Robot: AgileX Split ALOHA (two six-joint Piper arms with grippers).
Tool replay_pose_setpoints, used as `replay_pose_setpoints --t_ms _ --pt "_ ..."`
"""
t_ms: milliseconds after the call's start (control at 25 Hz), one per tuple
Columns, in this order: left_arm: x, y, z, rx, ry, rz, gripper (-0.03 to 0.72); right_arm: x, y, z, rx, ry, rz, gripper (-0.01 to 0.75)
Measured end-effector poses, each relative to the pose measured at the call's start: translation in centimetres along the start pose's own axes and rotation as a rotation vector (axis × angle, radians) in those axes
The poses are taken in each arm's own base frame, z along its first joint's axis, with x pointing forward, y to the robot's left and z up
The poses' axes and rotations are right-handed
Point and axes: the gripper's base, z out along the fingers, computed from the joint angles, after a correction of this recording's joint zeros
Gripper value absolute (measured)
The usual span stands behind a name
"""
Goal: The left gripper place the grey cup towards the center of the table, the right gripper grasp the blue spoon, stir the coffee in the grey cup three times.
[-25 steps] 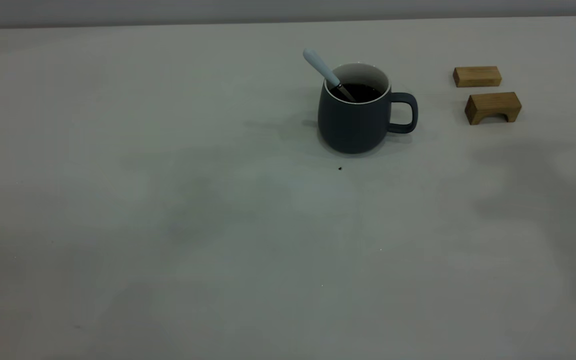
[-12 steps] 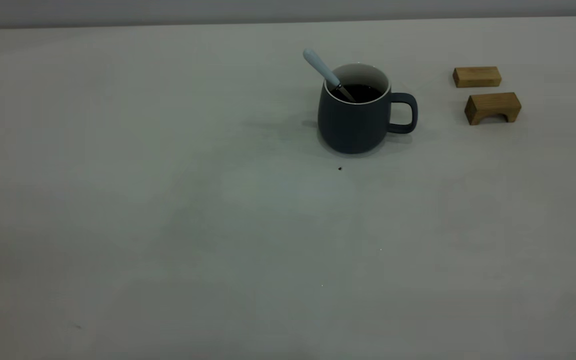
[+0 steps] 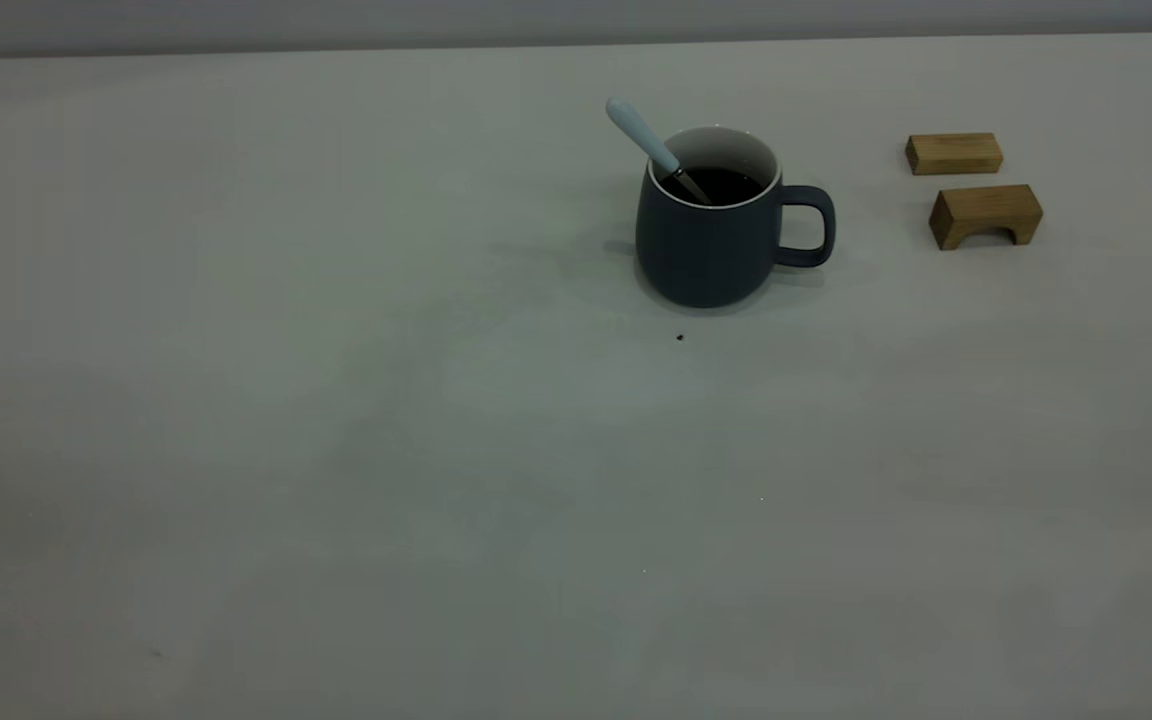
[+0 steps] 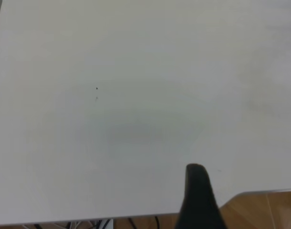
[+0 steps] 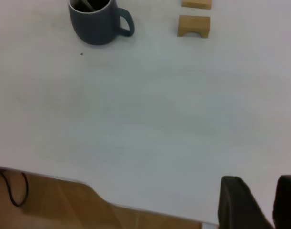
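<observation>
The grey cup (image 3: 706, 245) stands upright at the table's (image 3: 336, 400) far middle-right, its handle pointing right. Dark coffee (image 3: 726, 184) fills it. The blue spoon (image 3: 638, 132) leans in the cup, its pale handle sticking out over the left rim. Neither gripper appears in the exterior view. In the right wrist view my right gripper (image 5: 260, 181) hovers over the near table edge, open and empty, far from the cup (image 5: 94, 25). In the left wrist view only one dark part of my left gripper (image 4: 197, 193) shows, over bare table near the edge.
Two wooden blocks lie right of the cup: a flat one (image 3: 953, 153) and an arched one (image 3: 985, 215). A tiny dark speck (image 3: 680, 337) sits just in front of the cup. Wooden floor (image 5: 50, 205) shows beyond the table's near edge.
Soft shadows on the table's right side and lower left have faded away. Cup, spoon and blocks have not moved.
</observation>
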Motion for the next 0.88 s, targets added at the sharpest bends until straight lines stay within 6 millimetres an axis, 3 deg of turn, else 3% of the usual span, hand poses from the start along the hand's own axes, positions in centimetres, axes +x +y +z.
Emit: replay_pose_setpoints --t_ms 880 --pt "0.0 0.0 0.0 0.0 0.0 0.001 0.585 0.22 0.0 0.83 0.0 -0.074 0.004 0.238"
